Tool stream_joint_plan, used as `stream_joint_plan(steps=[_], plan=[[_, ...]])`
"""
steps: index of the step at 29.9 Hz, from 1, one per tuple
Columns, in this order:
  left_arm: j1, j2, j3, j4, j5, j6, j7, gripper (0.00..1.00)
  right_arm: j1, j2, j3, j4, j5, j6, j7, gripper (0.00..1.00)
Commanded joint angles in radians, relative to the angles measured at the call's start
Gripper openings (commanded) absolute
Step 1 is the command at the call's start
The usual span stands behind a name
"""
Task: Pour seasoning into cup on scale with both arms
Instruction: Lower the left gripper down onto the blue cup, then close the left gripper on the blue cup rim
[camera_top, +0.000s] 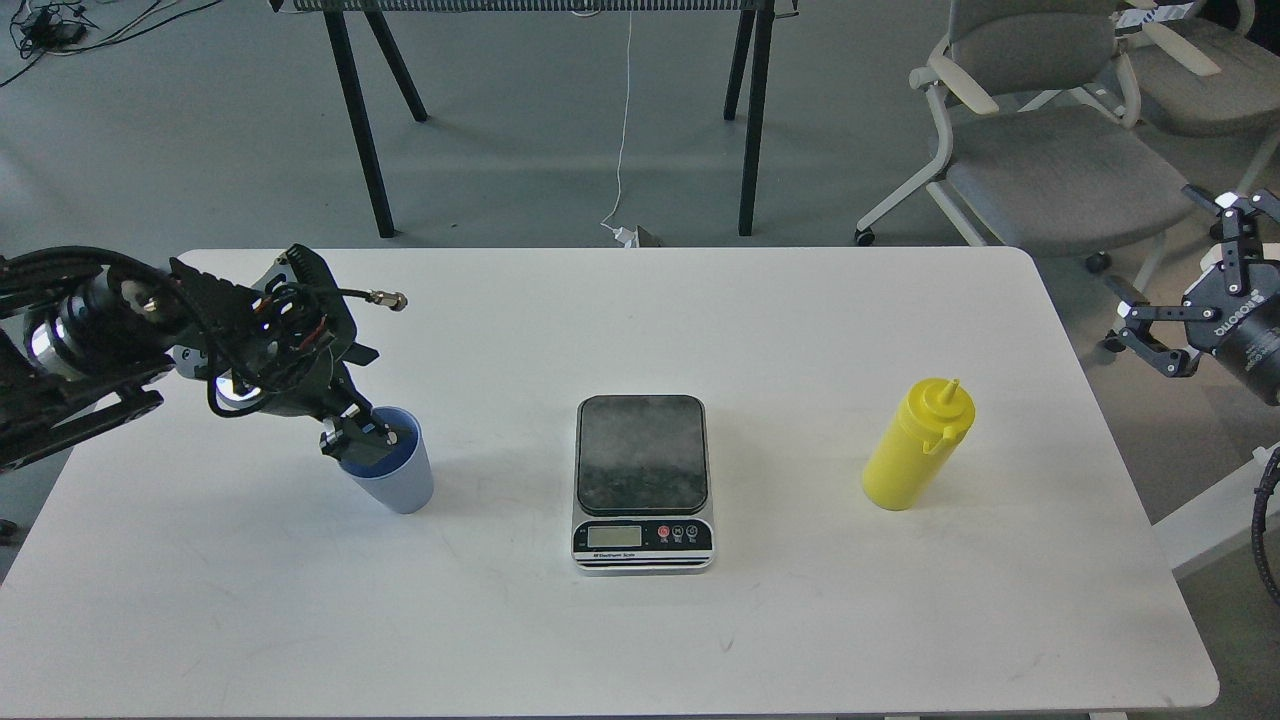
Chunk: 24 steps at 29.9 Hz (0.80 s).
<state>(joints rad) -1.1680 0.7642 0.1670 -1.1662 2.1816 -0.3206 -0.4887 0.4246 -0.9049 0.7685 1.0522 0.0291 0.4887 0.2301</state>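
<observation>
On the white table (800, 620) we see three task items set in a row. The cup (400, 478) is light blue, tapered and handleless; it stands upright on the left part of the table, well apart from the scale (643, 482). The scale sits at the centre, with a dark grey weighing plate, a silver body, a small LCD and round buttons along its near edge; its plate is bare. The seasoning (915, 446) is a tall yellow squeeze bottle with a pointed nozzle, upright to the right of the scale. Our left gripper (362, 436) straddles the cup's rim, open, one finger inside the cup. Our right gripper (1185, 275) hangs beyond the table's right edge, fingers spread.
</observation>
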Motion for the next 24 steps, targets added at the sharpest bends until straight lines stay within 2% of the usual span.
stream_joint_plan(steps=[1, 24], plan=[[-0.001, 0.0, 0.005, 0.007, 0.0, 0.0, 0.0, 1.0, -0.004, 0.0, 0.0, 0.0, 0.0, 0.0, 0.0, 0.99], [0.037, -0.088, 0.008, 0.131, 0.0, 0.003, 0.0, 0.97, -0.024, 0.0, 0.005, -0.011, 0.0, 0.0, 0.0, 0.99]])
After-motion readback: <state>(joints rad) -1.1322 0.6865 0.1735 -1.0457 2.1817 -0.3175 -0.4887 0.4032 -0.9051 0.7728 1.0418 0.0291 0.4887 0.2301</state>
